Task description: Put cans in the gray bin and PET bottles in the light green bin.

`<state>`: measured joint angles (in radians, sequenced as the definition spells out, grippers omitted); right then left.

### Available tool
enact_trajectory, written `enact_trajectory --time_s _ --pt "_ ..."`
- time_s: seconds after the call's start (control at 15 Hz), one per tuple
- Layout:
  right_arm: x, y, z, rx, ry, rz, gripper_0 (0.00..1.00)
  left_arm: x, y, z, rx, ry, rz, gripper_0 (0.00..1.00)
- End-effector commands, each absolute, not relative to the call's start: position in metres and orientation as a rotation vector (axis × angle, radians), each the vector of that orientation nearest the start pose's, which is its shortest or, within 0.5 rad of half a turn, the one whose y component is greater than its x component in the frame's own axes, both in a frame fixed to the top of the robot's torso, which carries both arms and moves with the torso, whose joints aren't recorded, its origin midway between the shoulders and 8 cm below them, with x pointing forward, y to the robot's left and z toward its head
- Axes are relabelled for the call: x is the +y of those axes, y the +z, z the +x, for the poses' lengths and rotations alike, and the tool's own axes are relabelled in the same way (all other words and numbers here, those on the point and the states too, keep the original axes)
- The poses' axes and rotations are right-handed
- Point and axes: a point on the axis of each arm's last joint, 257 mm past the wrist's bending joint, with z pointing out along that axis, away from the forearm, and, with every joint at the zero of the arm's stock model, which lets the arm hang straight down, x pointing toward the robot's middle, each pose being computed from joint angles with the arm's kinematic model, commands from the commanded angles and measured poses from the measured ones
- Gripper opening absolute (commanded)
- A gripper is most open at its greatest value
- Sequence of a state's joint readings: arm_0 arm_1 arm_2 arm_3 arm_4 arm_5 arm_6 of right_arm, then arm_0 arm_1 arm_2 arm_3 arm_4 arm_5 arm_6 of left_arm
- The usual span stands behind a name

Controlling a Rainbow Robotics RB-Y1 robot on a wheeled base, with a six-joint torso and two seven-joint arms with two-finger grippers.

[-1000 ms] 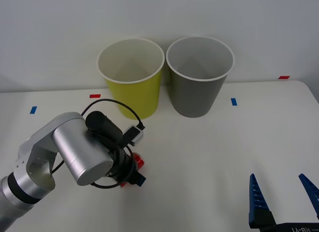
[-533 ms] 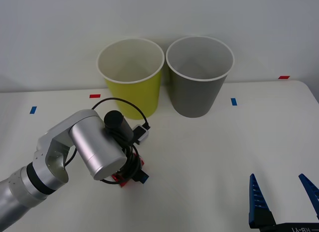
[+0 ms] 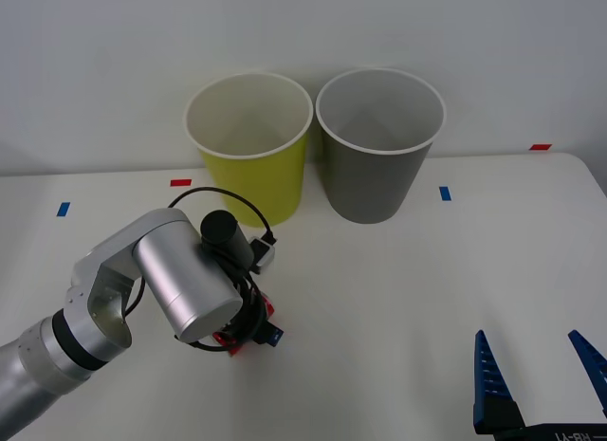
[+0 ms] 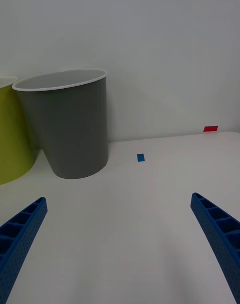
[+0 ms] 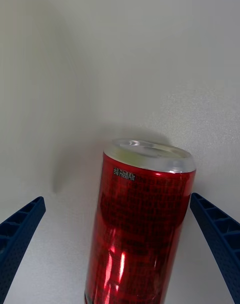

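Left end effector (image 5: 120,264): your blue ribbed fingers (image 5: 20,234) are spread wide, one on each side of the red can (image 5: 140,224), with a clear gap between the left finger and the can and the right fingertip right at the can's edge. Nothing is gripped. In the left wrist view the can lies between the fingers with its silver end (image 5: 149,155) pointing away from the wrist, resting on the white worktop (image 5: 150,58).

In the front view your left arm (image 3: 142,289) is bent down over the can (image 3: 258,320), so just a small red patch shows beside the wrist, with a blue fingertip (image 3: 271,336) just next to it. The can sits on the worktop in front of the light green bin (image 3: 251,147), well apart from it and nearer to the robot.

The gray bin (image 3: 377,142) stands upright just beside the light green bin, on that bin's right. Both show pale insides and white rims. A blue tape mark (image 3: 445,192) lies on the worktop to the right of the gray bin.

Right end effector (image 3: 541,379): released, fingers apart, idle over the near right part of the worktop, well apart from the gray bin (image 4: 67,123). It holds nothing.
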<state>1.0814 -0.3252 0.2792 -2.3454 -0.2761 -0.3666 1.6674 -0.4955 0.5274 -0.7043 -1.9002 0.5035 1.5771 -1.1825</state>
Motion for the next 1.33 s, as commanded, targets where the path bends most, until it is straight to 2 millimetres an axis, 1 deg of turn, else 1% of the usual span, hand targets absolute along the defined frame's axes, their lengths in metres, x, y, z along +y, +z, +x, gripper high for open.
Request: enact_trajectory --time_s 0.07,0.4,0.53,0.8,0.87,0.93,1.33 --pt "-0.24 -0.174 0.26 1.536 0.071 0.046 1.0 0.106 -0.325 0.392 2.699 0.005 0.735 1.0" --pt "-0.24 -0.174 0.26 1.536 0.071 0.046 1.0 0.106 -0.327 0.392 2.705 -0.004 0.731 1.0" --pt "-0.24 -0.174 0.26 1.536 0.071 0.046 1.0 0.1 -0.331 0.397 2.697 -0.029 0.722 1.0" --pt "-0.24 -0.174 0.26 1.536 0.071 0.046 1.0 0.097 -0.332 0.398 2.692 -0.042 0.736 1.0" --pt "-0.24 -0.174 0.26 1.536 0.071 0.046 1.0 0.097 -0.333 0.397 2.692 -0.043 0.737 0.56" --pt "-0.24 -0.174 0.26 1.536 0.071 0.046 1.0 0.095 -0.333 0.397 2.69 -0.05 0.747 0.0" --pt "-0.24 -0.174 0.26 1.536 0.071 0.046 1.0 0.092 -0.332 0.396 2.68 -0.062 0.775 0.0"
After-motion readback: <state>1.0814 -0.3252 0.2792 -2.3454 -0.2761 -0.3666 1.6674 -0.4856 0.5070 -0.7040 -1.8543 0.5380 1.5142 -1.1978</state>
